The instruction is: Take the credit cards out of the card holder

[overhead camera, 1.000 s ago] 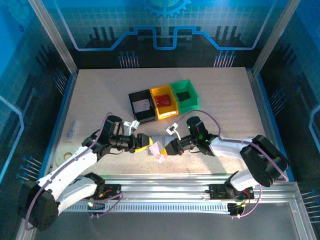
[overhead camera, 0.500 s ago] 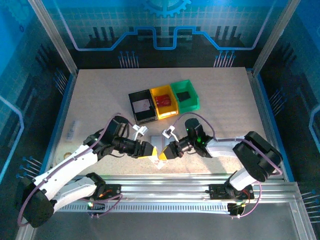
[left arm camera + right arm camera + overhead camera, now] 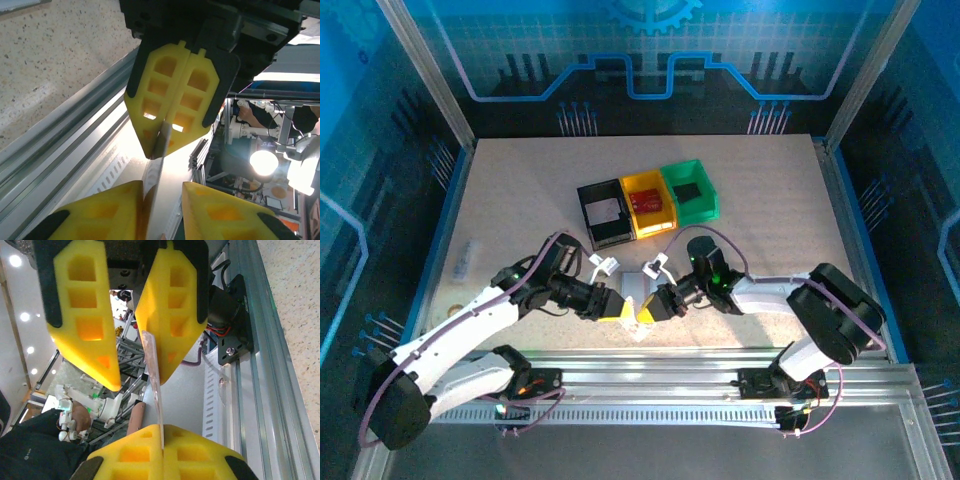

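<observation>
A thin credit card hangs between my two grippers, just in front of the grey card holder, which lies flat on the table. My right gripper is shut on one edge of this card; its yellow fingers pinch it. My left gripper faces it from the left. In the left wrist view the card stands edge-on between my left gripper's fingers. It rests against one finger, with a gap to the other, so the gripper is open.
Behind the card holder stand three bins in a row: a black bin holding a whitish card, a yellow bin holding a red card, and a green bin holding a black block. An aluminium rail runs along the near edge. A small white object lies far left.
My left gripper has moved toward the near edge, to the card, and its jaws have narrowed around it. My right gripper has shifted slightly toward the near edge with the card, away from the card holder.
</observation>
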Controlling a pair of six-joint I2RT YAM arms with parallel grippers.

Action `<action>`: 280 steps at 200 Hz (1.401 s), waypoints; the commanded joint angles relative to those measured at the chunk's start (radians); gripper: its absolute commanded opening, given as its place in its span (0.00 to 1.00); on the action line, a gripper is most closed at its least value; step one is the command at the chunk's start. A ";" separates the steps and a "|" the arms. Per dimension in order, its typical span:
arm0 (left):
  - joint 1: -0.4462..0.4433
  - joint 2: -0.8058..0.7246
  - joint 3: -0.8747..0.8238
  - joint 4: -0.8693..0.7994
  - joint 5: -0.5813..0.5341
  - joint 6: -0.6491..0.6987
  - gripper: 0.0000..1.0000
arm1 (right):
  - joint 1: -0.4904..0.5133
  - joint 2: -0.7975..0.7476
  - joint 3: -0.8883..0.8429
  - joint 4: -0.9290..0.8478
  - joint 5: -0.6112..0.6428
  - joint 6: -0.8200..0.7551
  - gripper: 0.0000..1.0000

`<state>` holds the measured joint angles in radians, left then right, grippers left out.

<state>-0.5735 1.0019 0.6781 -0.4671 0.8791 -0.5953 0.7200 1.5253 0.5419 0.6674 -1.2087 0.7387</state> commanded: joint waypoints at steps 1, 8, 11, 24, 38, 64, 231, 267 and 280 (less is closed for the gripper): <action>-0.007 0.006 0.024 0.010 0.077 0.015 0.23 | 0.023 -0.016 0.024 -0.149 0.047 -0.091 0.00; -0.008 0.006 0.024 0.010 0.076 0.015 0.21 | 0.028 -0.015 0.024 -0.152 0.048 -0.094 0.00; -0.007 0.006 0.024 0.010 0.076 0.015 0.20 | 0.030 -0.014 0.025 -0.155 0.048 -0.098 0.00; -0.008 0.002 0.024 0.012 0.078 0.015 0.18 | 0.035 -0.014 0.026 -0.161 0.045 -0.103 0.00; -0.007 -0.004 0.024 0.015 0.078 0.014 0.13 | 0.036 -0.016 0.024 -0.155 0.042 -0.099 0.00; -0.007 -0.006 0.021 0.018 0.077 0.010 0.04 | 0.035 -0.026 0.027 -0.165 0.041 -0.104 0.00; 0.057 -0.209 0.037 0.025 -0.656 -0.129 0.00 | -0.360 -0.483 -0.099 -0.429 0.500 -0.096 1.00; 0.078 -0.127 0.077 0.098 -0.758 -0.128 0.00 | -0.402 -0.546 -0.120 -0.478 0.557 -0.078 1.00; 0.081 -0.089 0.100 0.115 -0.796 -0.119 0.00 | -0.411 -0.556 -0.126 -0.481 0.566 -0.065 1.00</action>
<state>-0.5045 0.8612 0.7204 -0.4229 0.2020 -0.7090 0.3321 0.9970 0.4374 0.2325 -0.6956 0.6544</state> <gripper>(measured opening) 0.041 0.998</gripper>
